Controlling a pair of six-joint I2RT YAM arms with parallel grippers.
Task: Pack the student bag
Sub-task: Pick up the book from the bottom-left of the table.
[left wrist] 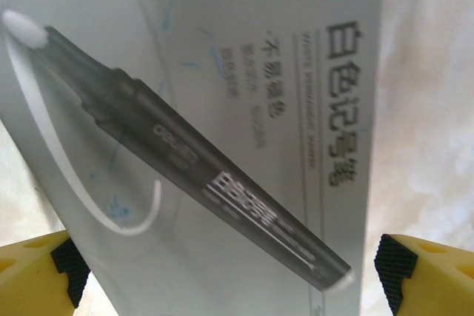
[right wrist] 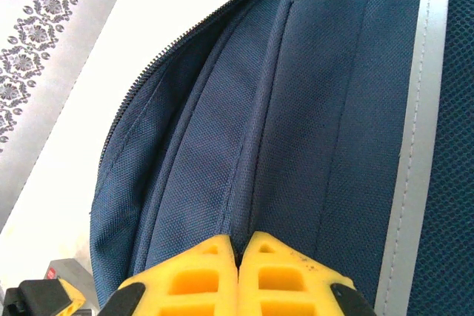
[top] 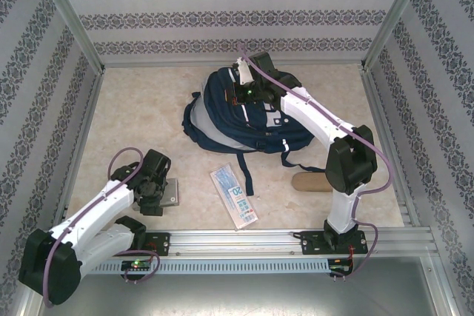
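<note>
The student bag point(top: 222, 118), navy blue with a thin white stripe point(right wrist: 413, 146), lies on its side at the back middle of the table. My right gripper point(top: 246, 91) reaches over its top and is shut, pinching a fold of the bag's fabric point(right wrist: 296, 109) between its yellow fingertips point(right wrist: 238, 246). At the front left, my left gripper point(top: 152, 192) hangs low over a flat grey marker box point(top: 170, 192). In the left wrist view the box point(left wrist: 222, 49), printed with a dark marker point(left wrist: 185, 157), lies between the wide-open fingers point(left wrist: 231, 275), which stand off both its sides.
A white and blue packet point(top: 235, 196) lies in front of the bag, beside a dangling dark strap point(top: 245, 175). A tan cylinder point(top: 311, 181) rests near the right arm's base. A metal rail point(top: 244, 240) runs along the front edge, and patterned walls enclose the table.
</note>
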